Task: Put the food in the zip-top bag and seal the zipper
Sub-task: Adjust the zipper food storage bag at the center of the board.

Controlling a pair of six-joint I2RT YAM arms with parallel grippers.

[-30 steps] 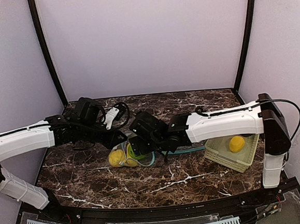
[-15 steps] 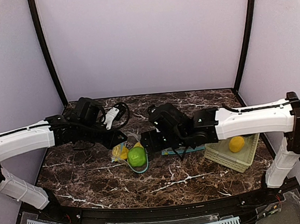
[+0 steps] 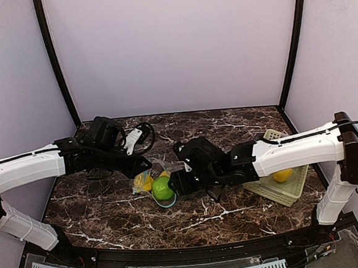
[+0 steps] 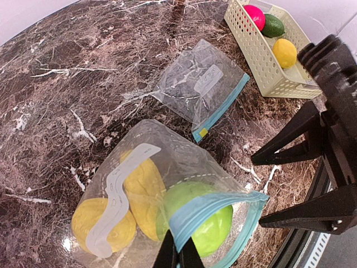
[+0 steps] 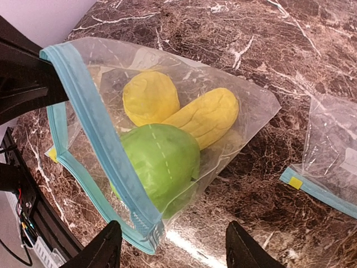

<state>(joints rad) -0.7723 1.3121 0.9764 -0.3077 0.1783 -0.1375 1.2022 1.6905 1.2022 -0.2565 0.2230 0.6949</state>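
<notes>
Clear plastic: zip-top bag [image 5: 245, 106], limp, light and slippery; it holds a light green ball [image 5: 162, 162] and yellow pieces [image 5: 150, 97].
Hold: likely best on the stiffer blue zipper strip [image 5: 95, 139].
Left fingers [image 4: 167, 257]: pinched on that strip.
Right fingers [image 5: 103, 251]: apart and empty, bag mouth just ahead.
Worktop [image 5: 251, 33]: polished dark marble; basket [image 4: 251, 50] well beyond the fingers.

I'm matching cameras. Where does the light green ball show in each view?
Top external: light green ball, just left of centre.
Left wrist: ball at bottom centre.
Right wrist: ball centre-left.
Shared landmark: yellow pieces beside it inside the zip-top bag.
</notes>
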